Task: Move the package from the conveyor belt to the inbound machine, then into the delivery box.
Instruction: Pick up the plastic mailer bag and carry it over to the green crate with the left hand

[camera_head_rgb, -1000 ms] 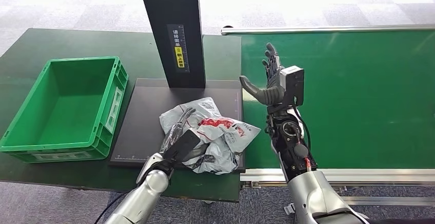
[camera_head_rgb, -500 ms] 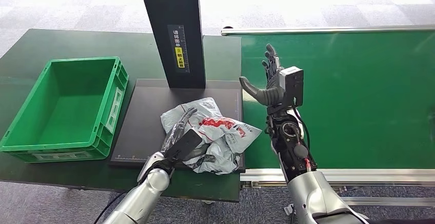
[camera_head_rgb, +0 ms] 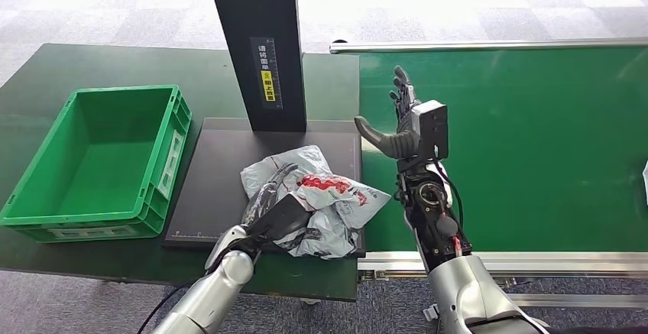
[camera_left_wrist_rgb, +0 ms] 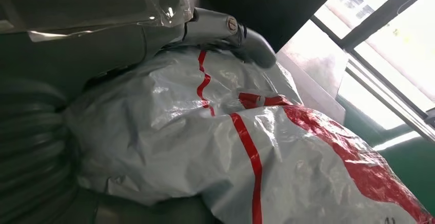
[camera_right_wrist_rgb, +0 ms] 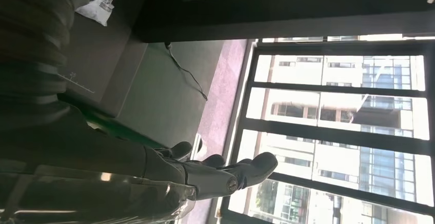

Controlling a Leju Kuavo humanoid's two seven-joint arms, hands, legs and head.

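Observation:
The package (camera_head_rgb: 325,196), a crumpled grey-white plastic bag with red print, lies on the black platform of the inbound machine (camera_head_rgb: 218,170), near its front right corner. My left hand (camera_head_rgb: 269,215) grips the package's near left side. In the left wrist view its fingers (camera_left_wrist_rgb: 225,29) curl over the top of the bag (camera_left_wrist_rgb: 246,147). My right hand (camera_head_rgb: 401,124) is raised upright at the conveyor's left edge, fingers spread and nothing in it. The right wrist view shows those fingers (camera_right_wrist_rgb: 220,175) apart against the windows.
The empty green delivery box (camera_head_rgb: 166,162) stands left of the platform on the dark table. The machine's black column (camera_head_rgb: 260,43) rises behind the package. The green conveyor belt (camera_head_rgb: 535,143) stretches to the right, with a white object (camera_head_rgb: 644,175) at its far right edge.
My left hand has closed further onto the package, whose right side has shifted slightly rightward. My right hand has edged a little to the left.

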